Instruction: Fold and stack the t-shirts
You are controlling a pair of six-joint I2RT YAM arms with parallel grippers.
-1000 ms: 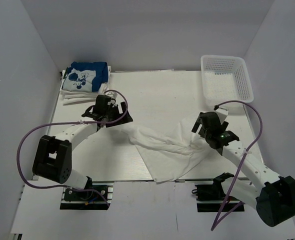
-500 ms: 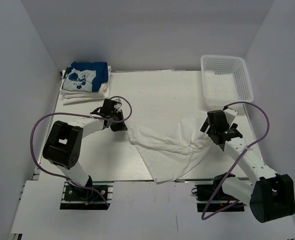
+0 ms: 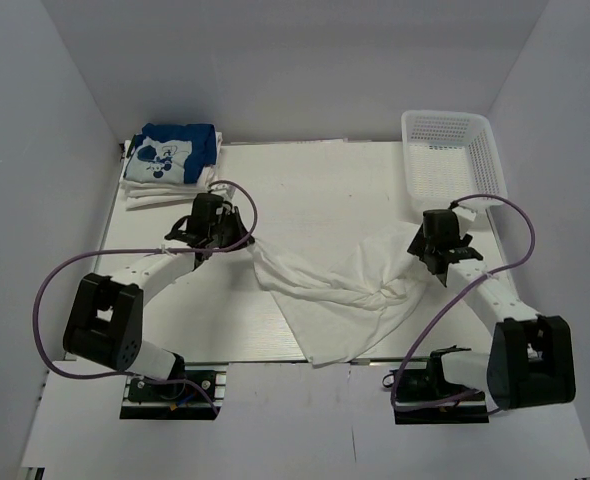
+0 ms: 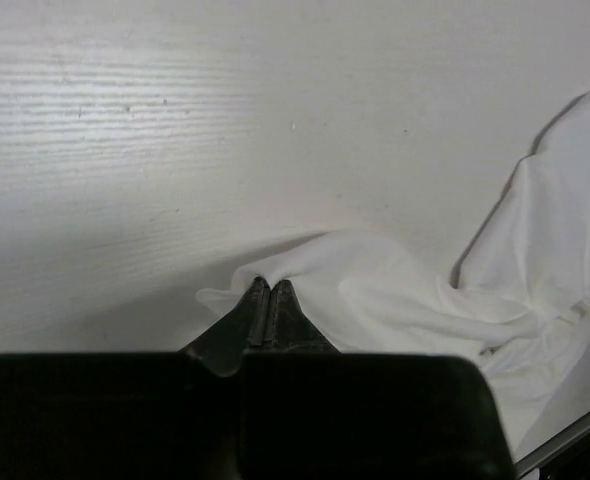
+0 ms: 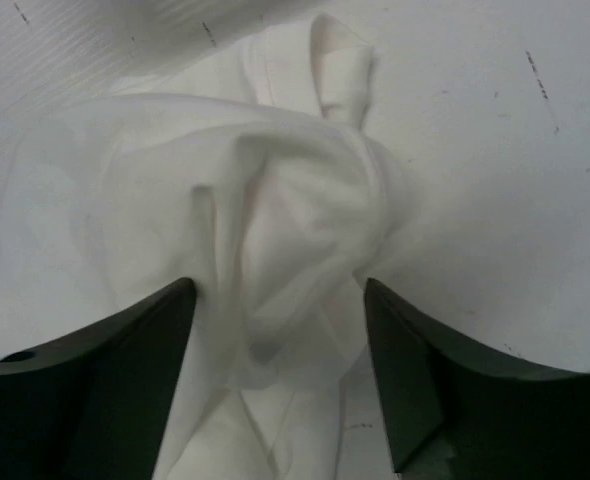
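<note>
- Both arms are sitting differently from a second ago: the left tool is now pinching where it was spread wide, and the right tool is now hanging over the cloth's right end, turned from where it was.
- Nearest the arm bases, the loose white t-shirt is lying crumpled across the middle of the desk, its lower corner reaching the near edge.
- The left tool is clamping the shirt's left end; in the left wrist view its fingertips are meeting with a fold of cloth at the tips, probably so that this end can be pulled out straight.
- The right tool is standing wide, one finger on either side of a bunched knot of fabric at the shirt's right end. It is not yet gripping, and it looks poised to close so that both ends can be lifted and spread together.
- Further back on the left, the blue t-shirt with its white cartoon print is resting folded on top of folded white t-shirts, which is where this one should be going.
- At the far right corner, a white mesh basket is standing right next to the cloth.
- The desk is showing a pale, faintly grained and lightly scuffed surface, and plain white walls are enclosing it on three sides.
</note>
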